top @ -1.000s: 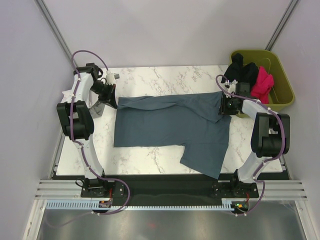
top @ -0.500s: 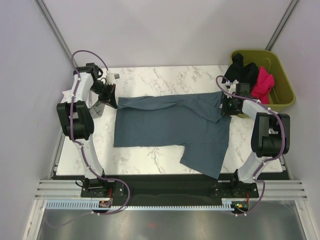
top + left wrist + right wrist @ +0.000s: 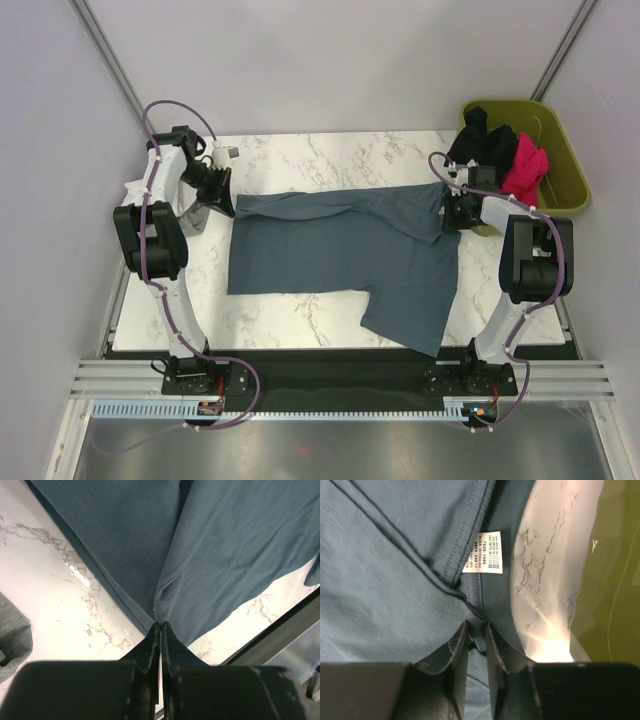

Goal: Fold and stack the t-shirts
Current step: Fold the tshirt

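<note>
A large slate blue-grey t-shirt [image 3: 340, 250] lies spread over the marble table, one sleeve hanging toward the near edge. My left gripper [image 3: 228, 205] is at its far left corner. In the left wrist view this gripper [image 3: 160, 625] is shut on a pinched hem of the t-shirt [image 3: 225, 545]. My right gripper [image 3: 447, 215] sits at the shirt's far right edge. Seen from the right wrist, the right gripper [image 3: 476, 630] has a seam fold bunched between its narrow-set fingers, just below a white care label [image 3: 483, 552].
An olive-green bin [image 3: 565, 160] stands off the table's far right corner, holding a black t-shirt [image 3: 480, 140] and a magenta-pink t-shirt [image 3: 525, 165]. Its wall [image 3: 615, 580] lies close to the right gripper. A grey cloth [image 3: 12, 640] lies by the left arm.
The right gripper's fingers have drawn closer together on the shirt's fold, and that arm has shifted slightly. The left arm and the shirt look the same.
</note>
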